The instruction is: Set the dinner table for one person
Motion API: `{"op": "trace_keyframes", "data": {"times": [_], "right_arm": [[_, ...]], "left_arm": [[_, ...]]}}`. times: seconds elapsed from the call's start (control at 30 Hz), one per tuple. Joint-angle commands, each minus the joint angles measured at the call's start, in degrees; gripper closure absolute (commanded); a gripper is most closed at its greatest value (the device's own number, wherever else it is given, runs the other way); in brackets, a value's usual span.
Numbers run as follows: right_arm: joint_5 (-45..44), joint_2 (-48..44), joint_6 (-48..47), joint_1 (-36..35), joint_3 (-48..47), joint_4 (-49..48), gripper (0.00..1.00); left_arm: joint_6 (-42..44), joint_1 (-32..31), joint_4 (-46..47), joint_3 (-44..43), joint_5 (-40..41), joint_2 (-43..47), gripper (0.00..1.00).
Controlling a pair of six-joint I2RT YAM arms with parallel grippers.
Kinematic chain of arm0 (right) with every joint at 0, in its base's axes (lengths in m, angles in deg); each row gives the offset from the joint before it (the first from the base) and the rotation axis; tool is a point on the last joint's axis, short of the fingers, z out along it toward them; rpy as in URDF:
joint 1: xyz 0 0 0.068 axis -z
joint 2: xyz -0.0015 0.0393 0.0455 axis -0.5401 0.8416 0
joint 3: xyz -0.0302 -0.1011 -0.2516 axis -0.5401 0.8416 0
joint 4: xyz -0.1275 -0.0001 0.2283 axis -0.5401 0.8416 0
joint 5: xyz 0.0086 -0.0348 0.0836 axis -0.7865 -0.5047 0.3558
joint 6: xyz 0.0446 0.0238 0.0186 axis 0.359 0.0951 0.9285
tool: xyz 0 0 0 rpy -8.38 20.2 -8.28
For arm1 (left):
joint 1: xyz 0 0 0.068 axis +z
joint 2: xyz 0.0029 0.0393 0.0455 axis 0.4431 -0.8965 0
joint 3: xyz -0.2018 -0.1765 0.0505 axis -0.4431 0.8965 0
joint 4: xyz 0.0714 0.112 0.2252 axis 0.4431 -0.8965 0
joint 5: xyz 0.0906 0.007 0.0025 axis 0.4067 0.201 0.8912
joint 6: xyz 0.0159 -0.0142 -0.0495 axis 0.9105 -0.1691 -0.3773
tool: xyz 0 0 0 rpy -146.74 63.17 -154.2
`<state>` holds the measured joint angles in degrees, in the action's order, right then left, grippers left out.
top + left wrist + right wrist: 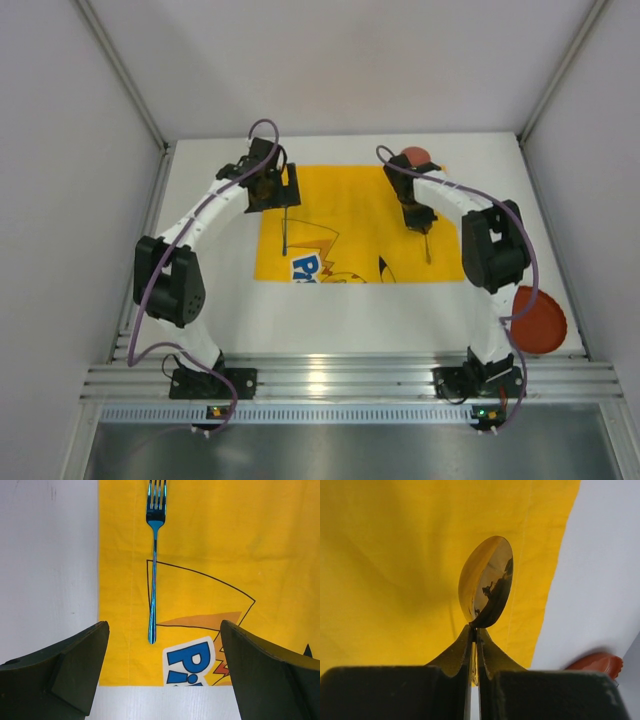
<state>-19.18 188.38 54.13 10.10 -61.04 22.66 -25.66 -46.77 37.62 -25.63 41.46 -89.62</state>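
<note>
The dinner table (215, 300) is a white tabletop with a yellow cartoon-printed mat (350, 215) in its middle. A shiny blue fork (154, 570) lies flat along the mat's left side, also seen from above (285, 232). My left gripper (165, 672) is open and empty, hovering over the fork; from above it is at the mat's far left (270, 190). My right gripper (476, 630) is shut on a gold spoon (487, 582), held above the mat's right side (420, 218), the spoon (428, 246) pointing toward the near edge.
A red plate (540, 320) sits at the near right of the table. A smaller red dish (415, 158) sits beyond the mat's far right corner. A ribbed aluminium rail (350, 380) runs along the near edge. White walls enclose three sides.
</note>
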Motion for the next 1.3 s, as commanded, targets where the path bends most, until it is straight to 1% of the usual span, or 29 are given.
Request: {"op": "trace_keyframes", "data": {"times": [0.0,0.07,0.1,0.13,0.17,0.2,0.23,0.27,0.4,0.43,0.5,0.53,0.6,0.67,0.7,0.73,0.77,0.8,0.83,0.87,0.93,0.97,1.0,1.03,1.07,1.13,1.17,1.23,1.27], "right_arm": [[-4.0,0.3,-0.6,1.0,-3.8,-3.3,1.00],[-4.8,0.7,-0.3,0.9,-4.4,-4.1,0.92],[-4.8,0.7,-0.4,0.9,-4.4,-4.6,0.75],[-4.9,0.7,-0.5,1.0,-4.4,-5.0,0.61],[-5.3,1.0,-0.3,0.9,-4.5,-5.0,0.53],[-5.5,1.1,-0.3,1.0,-4.6,-4.8,0.47],[-5.7,1.0,0.0,1.1,-4.3,-4.6,0.34],[-5.9,0.3,0.2,1.0,-3.9,-5.0,0.31],[-4.4,-4.0,1.6,1.0,-1.0,-4.6,0.30],[-3.2,-7.0,2.2,1.0,-0.6,-3.6,0.30],[-1.9,-10.9,3.6,1.0,1.0,-2.5,0.30],[-1.3,-15.3,4.2,1.0,1.6,-1.1,0.29],[-0.4,-20.1,5.9,1.7,4.0,0.3,0.25],[3.0,-27.8,7.1,4.1,6.2,1.9,0.23],[3.8,-30.2,8.4,5.4,7.6,3.4,0.18],[5.7,-34.7,9.0,6.8,8.4,4.3,0.15],[6.1,-36.7,9.7,9.6,9.0,5.4,0.13],[6.2,-38.7,10.1,11.1,10.7,7.9,0.07],[6.6,-42.3,10.3,13.0,12.0,8.9,0.05],[7.4,-43.9,10.1,17.2,13.9,9.3,0.04],[10.3,-48.2,9.3,21.8,22.2,8.4,0.02],[11.4,-49.1,8.7,26.3,25.1,7.7,0.02],[11.2,-49.4,9.1,27.2,29.9,6.7,0.02],[12.8,-49.3,9.5,27.9,32.0,5.9,0.03],[15.0,-49.3,10.3,30.6,34.4,4.4,0.05],[15.4,-47.6,11.3,32.7,33.6,5.3,0.06],[16.5,-46.5,12.3,35.5,33.2,5.6,0.06],[21.4,-44.0,13.8,37.3,34.1,3.5,0.09],[22.9,-43.2,15.2,39.9,34.9,2.5,0.10]], "left_arm": [[-0.6,-0.1,-0.1,0.8,-0.1,2.7,0.02],[-0.6,-0.1,-0.4,0.5,-0.5,2.5,0.02],[-0.6,-0.1,-0.3,0.3,-0.6,2.4,0.02],[-0.6,-0.1,-0.5,0.0,-0.9,2.2,0.02],[-0.7,-0.1,-0.9,-0.8,-1.1,1.6,0.02],[-0.8,-0.1,-1.1,-1.1,-1.5,1.4,0.02],[-1.0,-0.2,-1.2,-1.5,-1.7,1.2,0.02],[-1.1,-0.2,-1.3,-2.1,-1.9,0.9,0.02],[-0.5,-1.6,-1.7,-4.0,-0.7,0.6,0.02],[0.7,-2.3,-2.1,-5.6,0.2,0.3,0.02],[2.4,-5.9,-3.6,-8.3,4.2,-0.5,0.02],[3.4,-7.5,-4.2,-11.4,5.2,-1.1,0.02],[6.7,-12.1,-4.4,-14.6,4.9,-3.2,0.02],[10.7,-16.8,-3.1,-18.8,-2.1,-6.1,0.02],[11.9,-18.3,-2.6,-20.2,-5.8,-7.4,0.02],[13.5,-19.9,-2.5,-22.9,-13.0,-10.3,0.02],[13.6,-23.1,-2.8,-24.4,-14.3,-11.9,0.02],[13.6,-24.6,-3.0,-25.7,-15.1,-13.3,0.02],[13.5,-26.0,-3.1,-27.7,-16.3,-14.6,0.02],[13.1,-28.4,-2.9,-28.1,-17.2,-16.6,0.02],[11.9,-29.9,-2.1,-27.9,-18.0,-17.7,0.02],[11.4,-30.8,-1.2,-27.3,-18.6,-17.7,0.02],[10.8,-31.0,-0.4,-26.6,-18.7,-17.5,0.02],[9.7,-31.1,0.4,-24.5,-19.0,-16.5,0.02],[9.0,-31.0,2.1,-23.2,-19.3,-15.8,0.02],[7.7,-31.0,3.4,-19.8,-19.6,-13.6,0.02],[7.5,-31.0,3.8,-18.7,-19.9,-12.9,0.02],[7.5,-31.0,3.9,-16.3,-20.1,-11.0,0.02],[7.7,-31.0,3.7,-15.7,-19.8,-10.4,0.02]]}}
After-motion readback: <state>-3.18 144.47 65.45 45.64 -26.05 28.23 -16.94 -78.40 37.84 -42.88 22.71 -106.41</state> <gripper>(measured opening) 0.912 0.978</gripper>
